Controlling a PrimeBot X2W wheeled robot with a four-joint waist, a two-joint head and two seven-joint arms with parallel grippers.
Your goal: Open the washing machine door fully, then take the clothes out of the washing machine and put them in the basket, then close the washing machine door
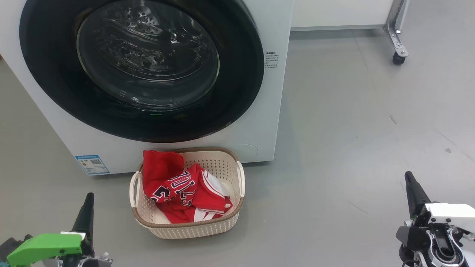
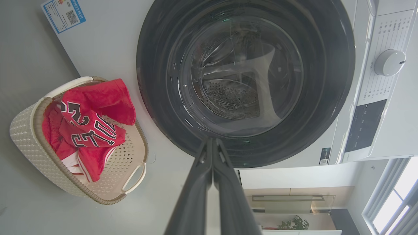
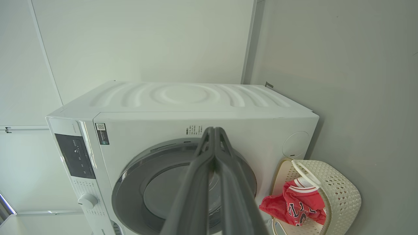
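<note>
The washing machine door [image 1: 148, 59], top cut off, sits closed; left tool [image 1: 88, 200] and right tool [image 1: 409, 178] pinched together, empty.

Door [image 2: 245, 85]: closed on the washer [image 2: 107, 42]; drum visible through the glass.
Clothes [image 2: 88, 120]: red, heaped in the basket [image 2: 39, 150], one fold over its rim.
Basket: on the floor, near the washer.
Gripper [image 2: 212, 143]: fingers pressed together, empty.

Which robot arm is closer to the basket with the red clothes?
Left. The left gripper sits near the basket, off its left side; the right gripper is far away across the floor on its right.
</note>
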